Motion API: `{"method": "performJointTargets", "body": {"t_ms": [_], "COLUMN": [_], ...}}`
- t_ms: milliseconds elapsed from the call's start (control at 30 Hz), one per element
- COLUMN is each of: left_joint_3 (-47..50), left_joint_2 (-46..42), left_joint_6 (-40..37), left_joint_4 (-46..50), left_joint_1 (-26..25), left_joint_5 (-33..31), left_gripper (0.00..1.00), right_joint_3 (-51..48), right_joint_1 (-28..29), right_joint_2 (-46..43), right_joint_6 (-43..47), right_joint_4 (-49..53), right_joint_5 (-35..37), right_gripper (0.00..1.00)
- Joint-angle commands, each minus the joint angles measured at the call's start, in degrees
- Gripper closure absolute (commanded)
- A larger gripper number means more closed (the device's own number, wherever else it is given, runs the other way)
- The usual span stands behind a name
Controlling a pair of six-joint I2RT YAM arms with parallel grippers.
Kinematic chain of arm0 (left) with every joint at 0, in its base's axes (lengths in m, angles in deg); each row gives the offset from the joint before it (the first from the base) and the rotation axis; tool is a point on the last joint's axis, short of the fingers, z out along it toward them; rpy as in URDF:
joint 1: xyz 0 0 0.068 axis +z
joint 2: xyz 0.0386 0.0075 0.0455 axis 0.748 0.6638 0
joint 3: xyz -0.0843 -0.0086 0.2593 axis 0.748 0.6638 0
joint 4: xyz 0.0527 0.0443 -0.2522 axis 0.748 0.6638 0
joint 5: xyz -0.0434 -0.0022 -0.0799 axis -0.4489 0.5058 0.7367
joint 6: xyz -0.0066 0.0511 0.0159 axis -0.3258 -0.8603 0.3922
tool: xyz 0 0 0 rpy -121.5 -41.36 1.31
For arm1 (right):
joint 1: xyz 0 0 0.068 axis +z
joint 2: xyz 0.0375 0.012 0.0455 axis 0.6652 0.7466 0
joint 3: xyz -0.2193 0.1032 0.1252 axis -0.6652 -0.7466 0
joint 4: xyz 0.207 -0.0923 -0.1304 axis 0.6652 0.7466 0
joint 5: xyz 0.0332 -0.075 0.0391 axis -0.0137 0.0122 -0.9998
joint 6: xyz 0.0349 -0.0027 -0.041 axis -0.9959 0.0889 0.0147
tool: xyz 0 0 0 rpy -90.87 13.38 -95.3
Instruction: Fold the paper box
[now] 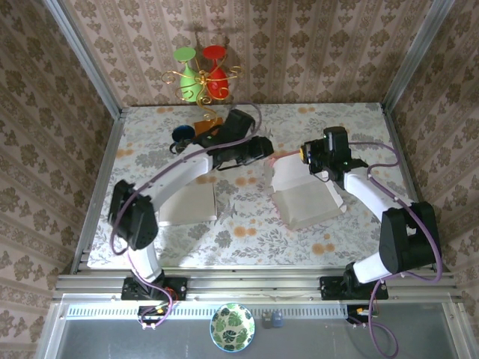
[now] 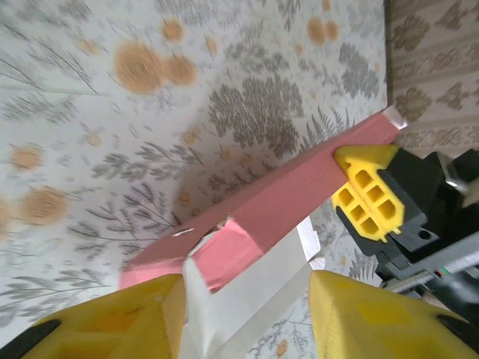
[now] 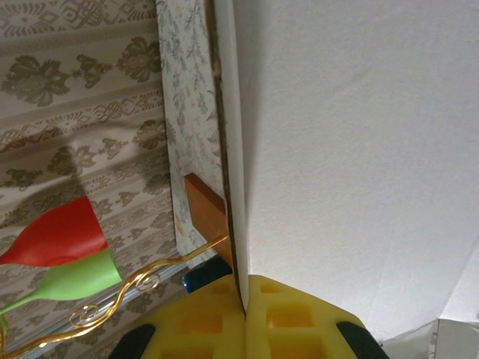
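On table [image 1: 247,232] | right hand [image 3: 244,295] clamped on paper box [image 3: 359,149] | left hand [image 2: 247,321] parted, astride flap [image 2: 262,273]

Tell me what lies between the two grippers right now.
A pink wall of the paper box spans that stretch, seen in the left wrist view. The right gripper pinches its far end; its white flap sits between the fingers of the left gripper.

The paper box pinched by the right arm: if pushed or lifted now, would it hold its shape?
Probably floppy: the paper box is thin sheet, its wall seen edge-on in the right gripper. Likely light, so a push may slide it across the table rather than fold it. The pink wall seems to stand on creases alone and could buckle.
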Motion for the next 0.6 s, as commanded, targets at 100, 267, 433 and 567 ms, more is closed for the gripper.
{"method": "performJointTargets", "body": {"t_ms": [100,267,433,567], "left_joint_3": [9.3,16.2,22.4,27.4], "left_joint_2": [-9.3,-13.8,-17.6,-19.6], "left_joint_6": [-6.1,-8.9,-11.7,-14.3], "left_joint_4": [-0.7,-1.8,-6.3,-10.1], "left_joint_1": [4.0,6.4,7.1,7.1], "left_joint_5": [-5.2,-7.8,-9.7,-9.9], "left_gripper": [0.54,0.57,0.58,0.60], "right_joint_3": [-0.4,2.2,-2.9,-5.8], "right_joint_1": [2.2,3.9,4.0,4.1], "right_joint_2": [1.5,5.7,6.8,8.0], "right_joint_6": [0.8,3.6,5.1,7.2], "right_joint_4": [-10.2,-14.6,-23.2,-30.2], "right_joint_5": [-3.1,-5.9,-7.1,-9.6], "right_gripper": [1.00,1.00,1.00,1.00]}}
